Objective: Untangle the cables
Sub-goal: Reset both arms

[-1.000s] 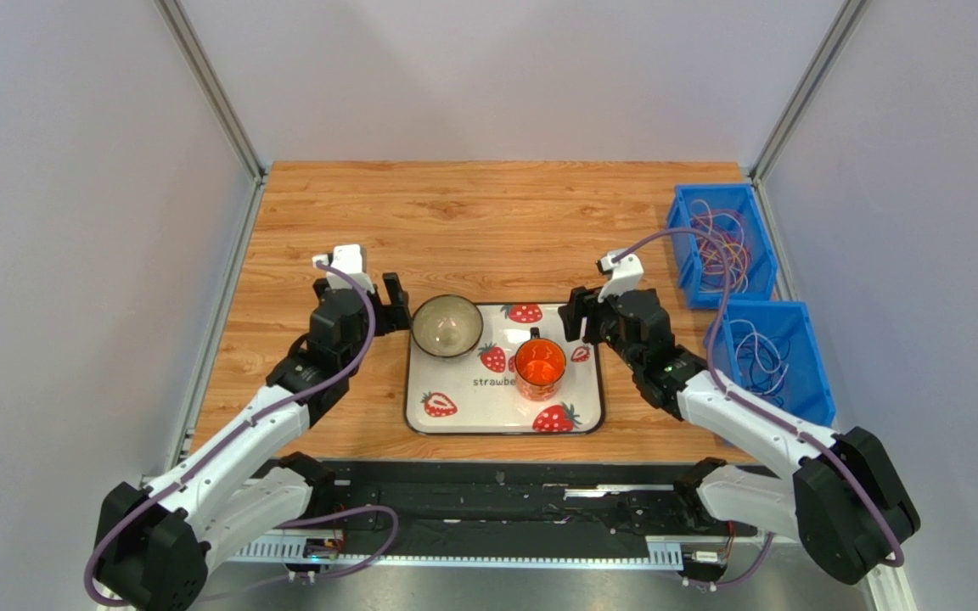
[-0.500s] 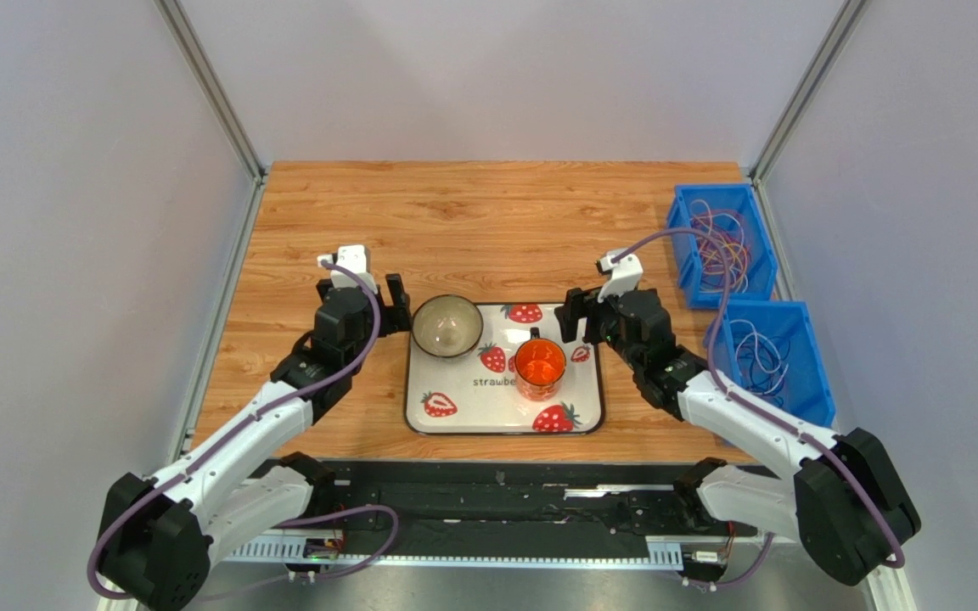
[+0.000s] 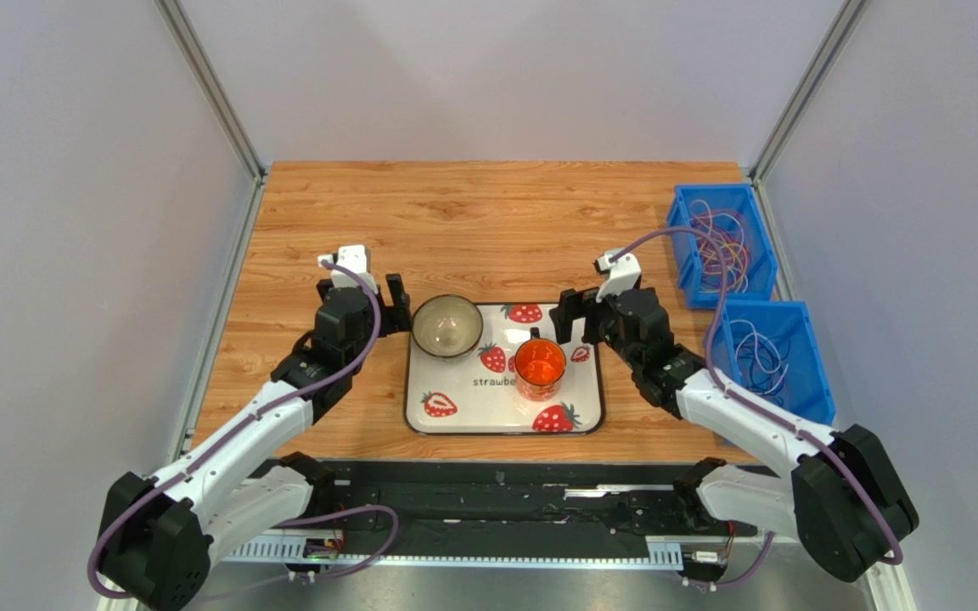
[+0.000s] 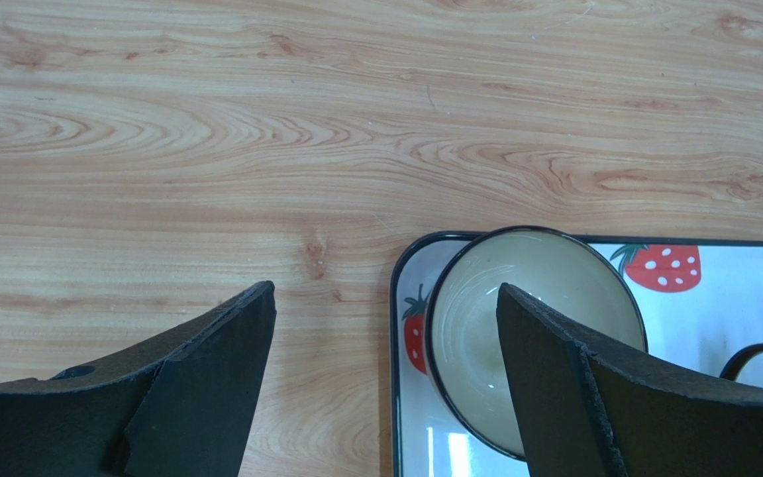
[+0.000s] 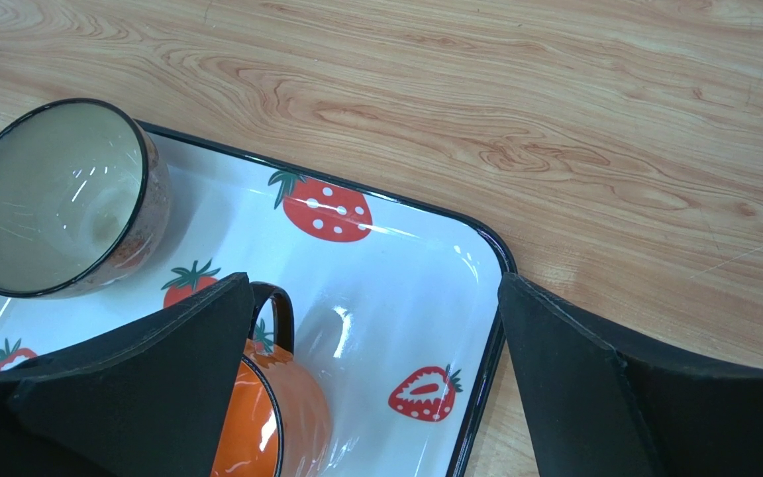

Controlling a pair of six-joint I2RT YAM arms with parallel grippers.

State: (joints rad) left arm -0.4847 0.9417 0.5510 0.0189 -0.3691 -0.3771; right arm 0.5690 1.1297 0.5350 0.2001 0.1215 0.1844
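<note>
Since the earliest frame, the left gripper [image 3: 396, 291] had stayed in place, and the right gripper [image 3: 568, 316] had opened its jaws wider. Cables [image 3: 720, 240] were seen heaped in the far bin [image 3: 681, 246]; more cables [image 3: 756, 356] lay in the near bin [image 3: 820, 382]. Both bins stood to the right of the right gripper, well apart from it and behind its jaws. No single long axis could be told. The right arm was nearer. Both grippers' jaws were spread and empty.
</note>
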